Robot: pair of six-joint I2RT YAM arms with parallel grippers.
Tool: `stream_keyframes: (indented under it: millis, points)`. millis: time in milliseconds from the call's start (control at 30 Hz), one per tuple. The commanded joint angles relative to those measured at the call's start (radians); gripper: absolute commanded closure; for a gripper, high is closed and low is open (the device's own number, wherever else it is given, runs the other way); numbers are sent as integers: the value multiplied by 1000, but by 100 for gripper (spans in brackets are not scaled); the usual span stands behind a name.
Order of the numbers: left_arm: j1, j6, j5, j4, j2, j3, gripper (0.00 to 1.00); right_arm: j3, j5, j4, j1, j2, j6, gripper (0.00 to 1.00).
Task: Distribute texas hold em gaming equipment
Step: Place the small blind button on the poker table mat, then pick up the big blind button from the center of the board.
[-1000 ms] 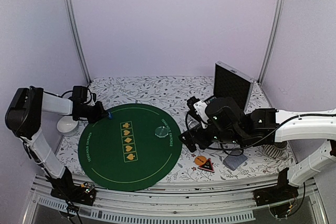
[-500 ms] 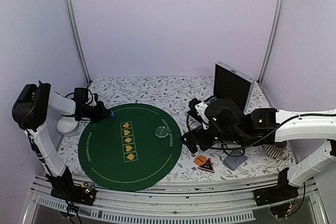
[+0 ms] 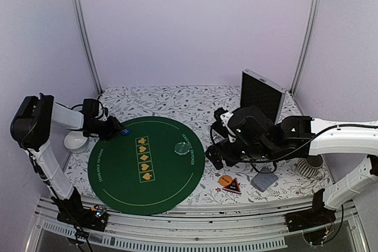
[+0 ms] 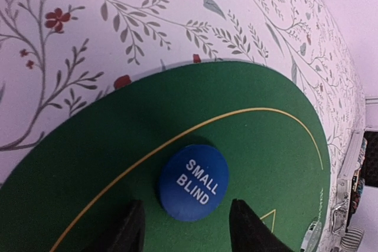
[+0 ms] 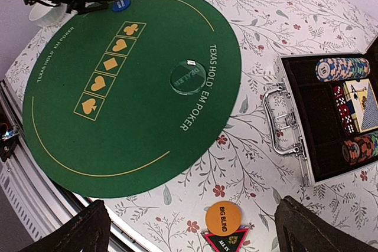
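Just one blue disc, one clear disc, one orange disc

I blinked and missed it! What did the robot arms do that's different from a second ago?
The left gripper opened and let go of the blue small blind button, which now lies near the far-left edge of the green poker mat, between the open fingers. The right arm shifted slightly; the right gripper stayed open. The clear dealer disc, orange big blind disc and triangle token stayed put.
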Motion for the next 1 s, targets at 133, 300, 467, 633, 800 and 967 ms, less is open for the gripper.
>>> stream_keyframes:
  millis: [133, 300, 467, 633, 800, 967]
  points:
    - [-9, 6, -124, -104, -215, -44, 29, 29, -150, -203, -84, 107, 47, 1]
    - [-69, 21, -185, -158, -382, -43, 22, 63, -243, -258, -135, 236, 0, 1]
    - [-155, 54, -231, -193, -516, -56, 22, 111, -302, -292, -149, 352, -79, 1]
    - [-195, 68, -199, -230, -560, -49, 22, 143, -351, -304, -151, 456, -139, 1]
    - [-214, 85, -190, -255, -565, -27, 23, 188, -351, -331, -151, 533, -172, 10]
    - [-216, 84, -189, -255, -569, -27, 23, 193, -344, -358, -151, 554, -167, 19]
